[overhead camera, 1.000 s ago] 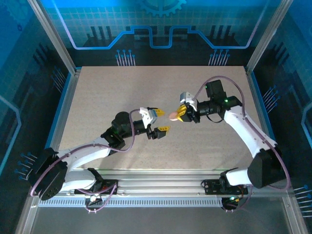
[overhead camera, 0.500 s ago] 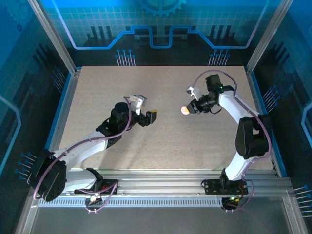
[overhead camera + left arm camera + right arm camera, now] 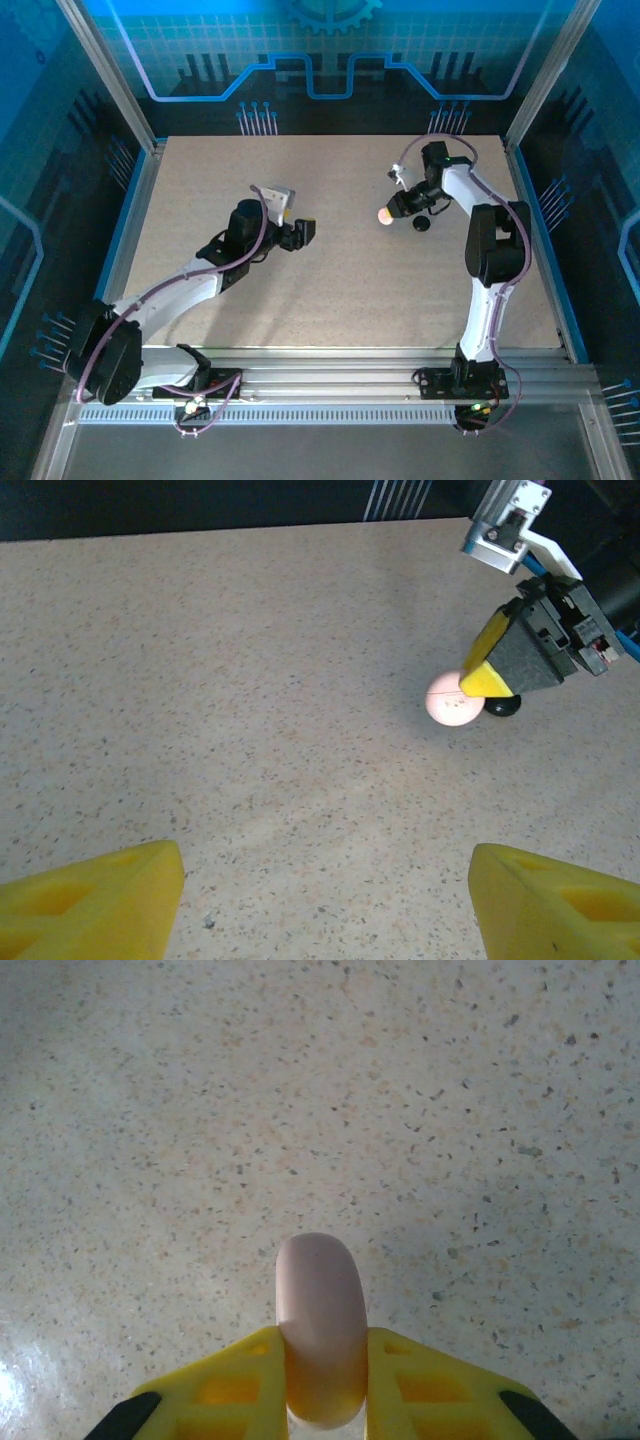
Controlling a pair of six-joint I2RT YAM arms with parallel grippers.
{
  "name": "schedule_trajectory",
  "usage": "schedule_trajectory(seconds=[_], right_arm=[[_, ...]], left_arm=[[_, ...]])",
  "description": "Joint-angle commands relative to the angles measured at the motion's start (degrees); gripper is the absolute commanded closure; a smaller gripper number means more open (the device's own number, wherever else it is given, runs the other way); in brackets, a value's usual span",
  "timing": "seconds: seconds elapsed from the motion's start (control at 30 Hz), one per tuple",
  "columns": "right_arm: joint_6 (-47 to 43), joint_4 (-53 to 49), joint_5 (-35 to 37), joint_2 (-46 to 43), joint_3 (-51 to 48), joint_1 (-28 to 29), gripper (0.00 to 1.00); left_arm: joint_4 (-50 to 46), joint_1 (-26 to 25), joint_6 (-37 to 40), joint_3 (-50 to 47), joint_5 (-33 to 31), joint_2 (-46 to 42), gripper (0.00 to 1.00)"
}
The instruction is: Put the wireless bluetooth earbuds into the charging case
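Note:
My right gripper [image 3: 322,1380] is shut on the charging case [image 3: 320,1320], a small pale pink puck held on edge between the yellow fingers. From above, the case [image 3: 384,215] hangs just over the table a little right of its middle. A small black piece [image 3: 422,224], about as big as the case, lies on the table beside it. In the left wrist view the case [image 3: 447,702] sits ahead to the right, with the black piece [image 3: 503,706] just behind it. Left of the table's middle, my left gripper [image 3: 303,232] is open with only bare table between its fingertips [image 3: 95,900].
The speckled beige table [image 3: 330,290] is bounded by a metal frame, with posts at the left [image 3: 110,80] and right [image 3: 545,80]. The right arm's forearm [image 3: 490,240] stretches along the right side.
The two grippers, close together at the centre a second ago, have drawn apart. The right one carried the case toward the right; the left one pulled back to the left.

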Motion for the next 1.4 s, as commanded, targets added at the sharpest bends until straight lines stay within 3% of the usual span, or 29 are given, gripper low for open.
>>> schedule_trajectory(seconds=[0.0, 0.4, 0.67, 0.8, 1.07, 1.23, 1.37], right_arm=[[1.0, -4.4, 0.3, 3.0, 2.6, -0.8, 0.8], [1.5, -6.7, 4.5, 5.4, 3.3, -1.5, 0.79], [3.3, -5.1, 6.9, 5.1, 2.7, -1.4, 0.7], [4.2, -4.0, 8.3, 4.4, 2.4, -1.4, 0.6], [8.5, 0.6, 13.4, -2.3, -0.3, -1.4, 0.38], [11.2, 4.4, 16.7, -8.5, -4.0, -1.6, 0.34], [14.0, 14.2, 16.4, -17.5, -13.7, -2.3, 0.34]], left_arm=[[-2.4, 1.0, -1.9, 2.0, -1.0, 0.9, 0.24], [-4.6, 5.4, -3.3, 2.5, -1.2, 0.2, 0.22], [-6.3, 9.4, -4.1, 1.2, -2.8, -1.9, 0.19], [-6.4, 11.5, -4.5, 0.2, -4.1, -1.9, 0.18], [-8.5, 14.1, -3.8, 0.0, -9.0, -3.4, 0.13], [-10.3, 15.8, -1.5, -0.5, -15.5, -4.5, 0.05], [-8.7, 17.4, 0.8, -2.8, -17.4, -5.6, 0.05]])
